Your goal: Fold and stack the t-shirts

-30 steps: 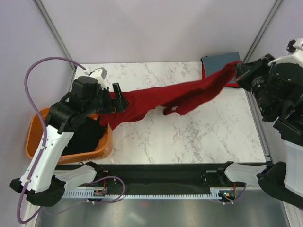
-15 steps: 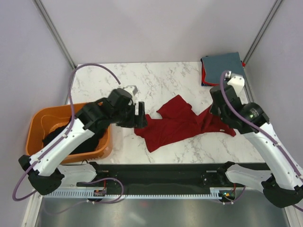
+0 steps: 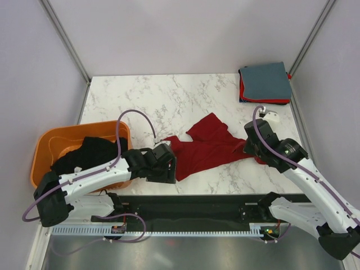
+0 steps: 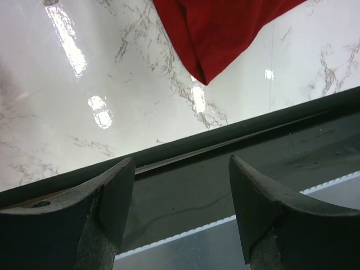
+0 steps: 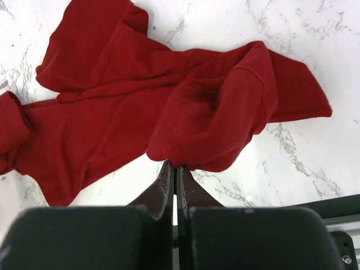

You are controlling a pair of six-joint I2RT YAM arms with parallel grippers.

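The dark red t-shirt [image 3: 211, 149] lies crumpled on the marble table [image 3: 140, 95], spread between the two grippers. The right gripper [image 5: 174, 169] has its jaws pressed together, pinching a raised fold at the shirt's edge; the rest of the cloth spreads ahead of its tips and off to one side. The left gripper [image 4: 181, 169] has its jaws well apart with nothing between them. It hangs over the table's near edge, and one corner of the shirt lies just ahead of its tips without touching them. Well beyond the right gripper, in the far corner, a grey-blue folded shirt [image 3: 264, 81] sits on a red folded shirt [image 3: 243, 94]. Behind the left gripper, a black shirt [image 3: 90, 154] lies heaped in the orange basket [image 3: 45, 140].
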